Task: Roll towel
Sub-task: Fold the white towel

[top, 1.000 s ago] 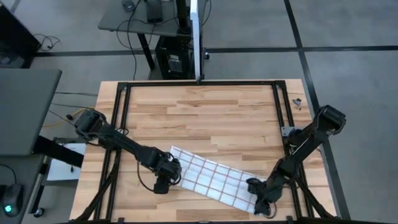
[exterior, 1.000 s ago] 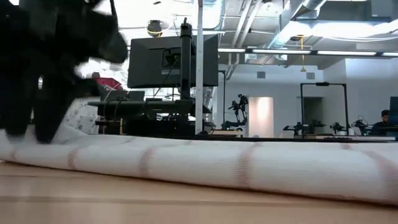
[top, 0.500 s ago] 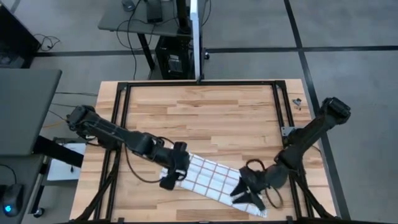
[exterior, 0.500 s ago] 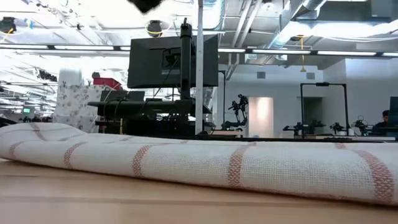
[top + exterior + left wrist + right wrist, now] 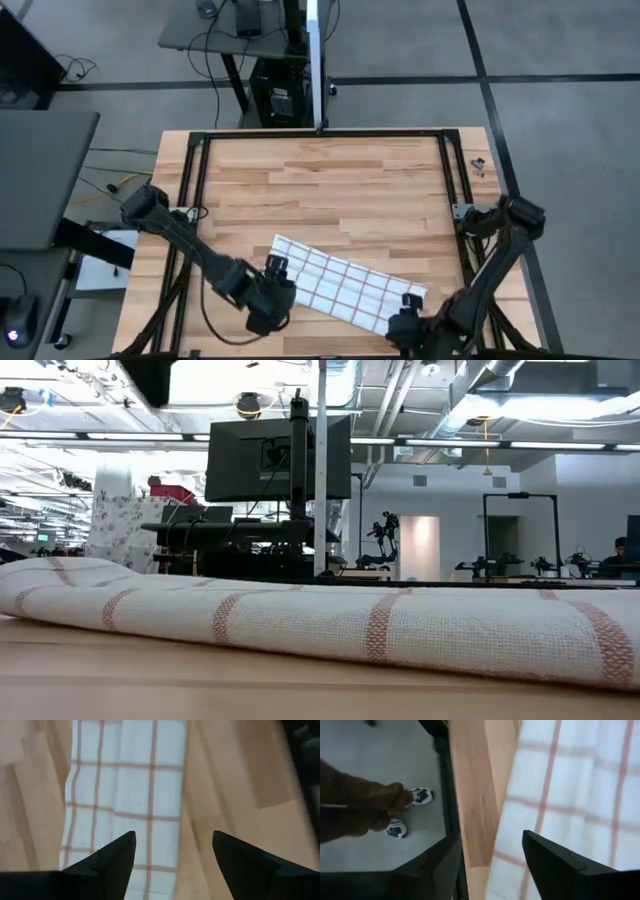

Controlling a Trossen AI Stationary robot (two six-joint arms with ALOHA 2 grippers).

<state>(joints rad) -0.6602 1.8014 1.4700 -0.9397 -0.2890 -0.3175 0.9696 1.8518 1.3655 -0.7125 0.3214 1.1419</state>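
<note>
Towel (image 5: 345,287) lies as long folded strip, slanted, near front edge of bench (image 5: 330,180). Thin soft cloth, light, limp; likely slides on wood, layers may shift. Left gripper (image 5: 268,300) above its left end, jaws spread, nothing held. Right gripper (image 5: 407,322) at right end near front edge, spread, empty. Best hold: pinch short end edge, both corners; thickness hard to judge.

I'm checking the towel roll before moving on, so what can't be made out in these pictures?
- Towel tag: not visible in any view.
- Towel's underside and how many layers: low view shows only its near edge.
- Right pincer: high view shows it at the table's near edge, tips unclear.
- Left pincer: open above the towel; contact unclear.
</note>
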